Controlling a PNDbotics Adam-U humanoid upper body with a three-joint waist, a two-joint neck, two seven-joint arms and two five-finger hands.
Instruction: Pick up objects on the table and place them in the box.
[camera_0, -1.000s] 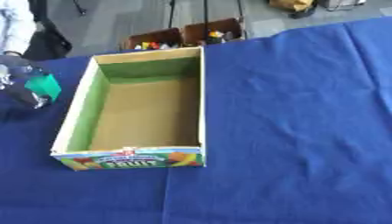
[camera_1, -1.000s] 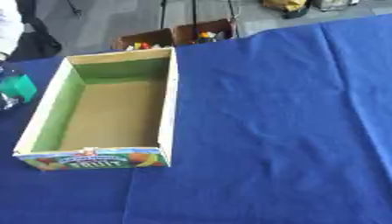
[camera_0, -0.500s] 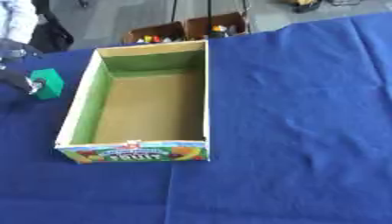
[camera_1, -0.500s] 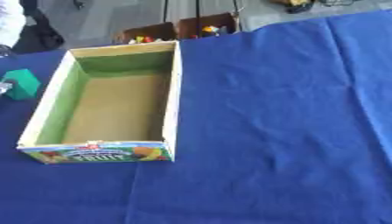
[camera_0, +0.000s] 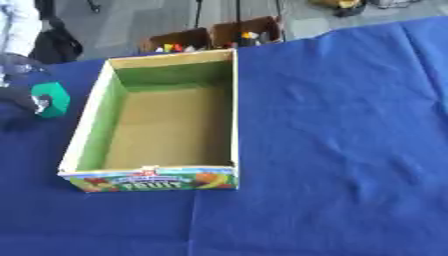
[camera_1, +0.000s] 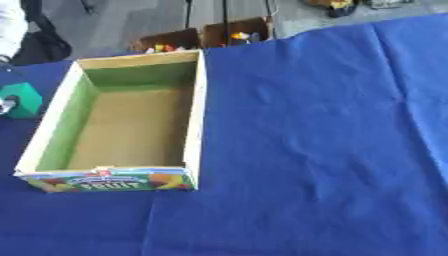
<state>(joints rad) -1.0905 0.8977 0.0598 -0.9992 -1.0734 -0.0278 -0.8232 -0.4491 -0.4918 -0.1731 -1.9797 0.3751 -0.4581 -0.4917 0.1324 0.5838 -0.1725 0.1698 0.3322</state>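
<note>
You are looking down at a table covered in one blue cloth (camera_0: 350, 150). On its left half sits one open cardboard fruit box (camera_0: 83, 132), long side running away from you. Its inner walls are green, its floor is plain brown, and the near end panel carries a colourful fruit print with the word "FRUIT". Nothing lies inside the box.

Just left of the box, outside its left wall and near its far half, there is one small green block (camera_0: 54, 99). It is the only loose object you can see on the cloth. Your left hand (camera_0: 19, 96) comes in from the left edge and sits against the block's left side, dark and blurred. It appears to have hold of the block, but you cannot tell how far the fingers are curled or whether they truly close around it. In the right eye view only a sliver of the hand shows at the left edge, touching the block.

Your right hand appears in neither view.

Beyond the far edge of the table, on the floor, stand two brown crates (camera_0: 214, 36) side by side, each with small coloured items inside that are too small to identify. The right half of the cloth carries only soft wrinkles.
</note>
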